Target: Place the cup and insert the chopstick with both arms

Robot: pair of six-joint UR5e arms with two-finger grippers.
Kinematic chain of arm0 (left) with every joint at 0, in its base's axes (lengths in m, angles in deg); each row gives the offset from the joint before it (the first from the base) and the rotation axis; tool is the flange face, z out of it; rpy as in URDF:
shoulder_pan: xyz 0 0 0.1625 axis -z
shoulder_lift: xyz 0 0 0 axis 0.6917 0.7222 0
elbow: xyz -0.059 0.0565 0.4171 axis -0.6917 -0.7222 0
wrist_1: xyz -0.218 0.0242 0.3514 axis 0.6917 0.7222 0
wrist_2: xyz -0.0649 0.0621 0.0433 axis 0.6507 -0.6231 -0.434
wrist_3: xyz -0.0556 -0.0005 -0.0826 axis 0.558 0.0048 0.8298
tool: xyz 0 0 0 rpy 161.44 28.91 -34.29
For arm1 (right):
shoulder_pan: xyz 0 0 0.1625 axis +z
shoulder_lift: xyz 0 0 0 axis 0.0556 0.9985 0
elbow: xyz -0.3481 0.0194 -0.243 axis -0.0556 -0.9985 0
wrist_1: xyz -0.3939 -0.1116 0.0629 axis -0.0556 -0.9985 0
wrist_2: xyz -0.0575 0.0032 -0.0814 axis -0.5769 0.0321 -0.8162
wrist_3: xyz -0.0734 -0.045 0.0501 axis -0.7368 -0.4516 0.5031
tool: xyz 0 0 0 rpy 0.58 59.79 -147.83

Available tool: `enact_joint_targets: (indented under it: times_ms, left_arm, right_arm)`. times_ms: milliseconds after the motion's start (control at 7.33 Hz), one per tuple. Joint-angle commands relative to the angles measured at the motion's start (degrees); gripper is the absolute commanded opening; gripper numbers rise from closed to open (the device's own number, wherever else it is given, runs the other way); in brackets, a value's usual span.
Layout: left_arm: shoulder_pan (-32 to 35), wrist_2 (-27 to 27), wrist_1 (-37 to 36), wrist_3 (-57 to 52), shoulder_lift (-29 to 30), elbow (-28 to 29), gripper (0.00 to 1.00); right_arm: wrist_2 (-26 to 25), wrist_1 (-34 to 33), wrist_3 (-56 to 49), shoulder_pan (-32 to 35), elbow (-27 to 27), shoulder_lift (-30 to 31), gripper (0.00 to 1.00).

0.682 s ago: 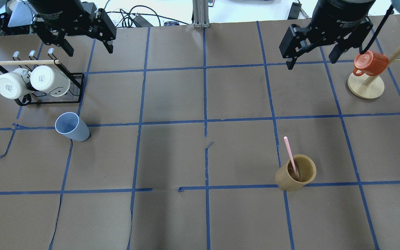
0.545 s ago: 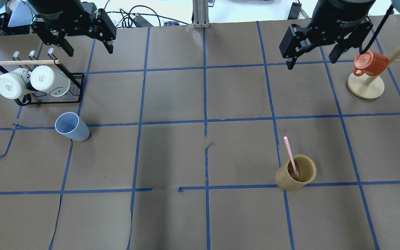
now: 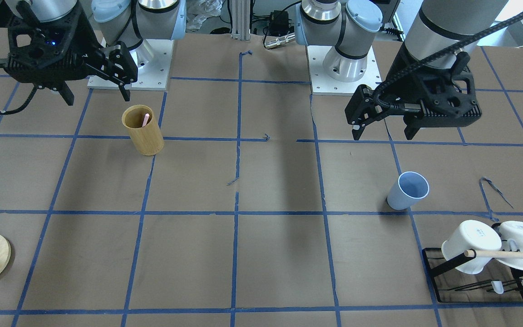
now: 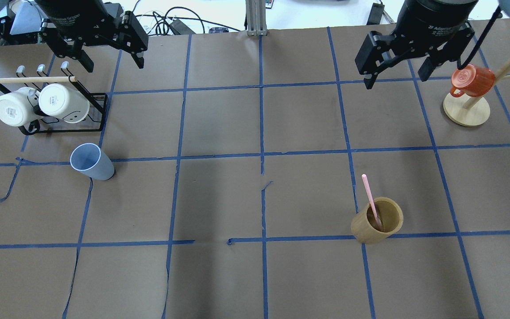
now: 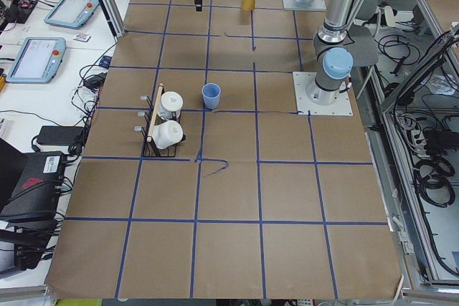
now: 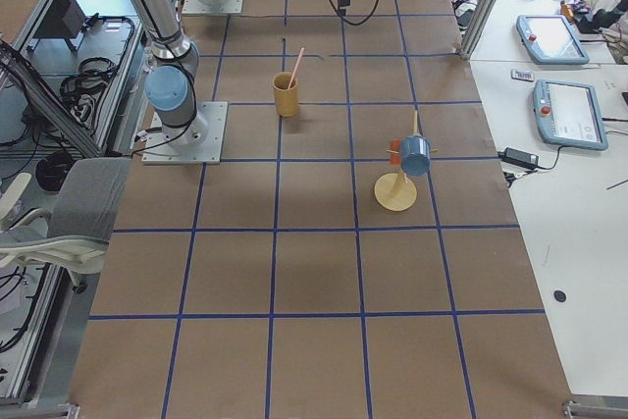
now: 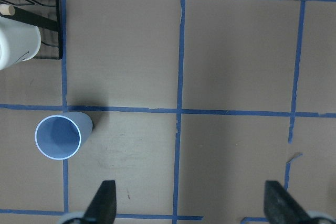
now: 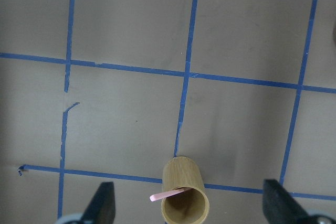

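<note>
The pale blue cup stands upright on the table's left half, near the black rack; it also shows in the front view and in the left wrist view. The pink chopstick leans inside a tan bamboo cylinder on the right half, also in the right wrist view. My left gripper hangs open and empty high above the far left, beyond the cup. My right gripper hangs open and empty above the far right, well beyond the cylinder.
A black rack with two white mugs and a long wooden rod stands at the far left. An orange mug hangs on a wooden mug tree at the far right. Blue tape lines cross the brown table.
The right gripper has not moved. The cup, the chopstick and the left gripper look unmoved.
</note>
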Motion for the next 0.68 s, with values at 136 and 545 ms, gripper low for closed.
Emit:
enact_joint_targets:
  times_ms: [136,545]
  left_arm:
    - [0.04,0.0,0.0,0.0,-0.09,-0.09,1.0]
    - [0.04,0.0,0.0,0.0,0.0,-0.09,1.0]
  right_arm:
    - [-0.11,0.09,0.04,0.05,0.0,0.02,1.0]
    - [-0.2,1.13,0.12,-0.04,0.0,0.02,1.0]
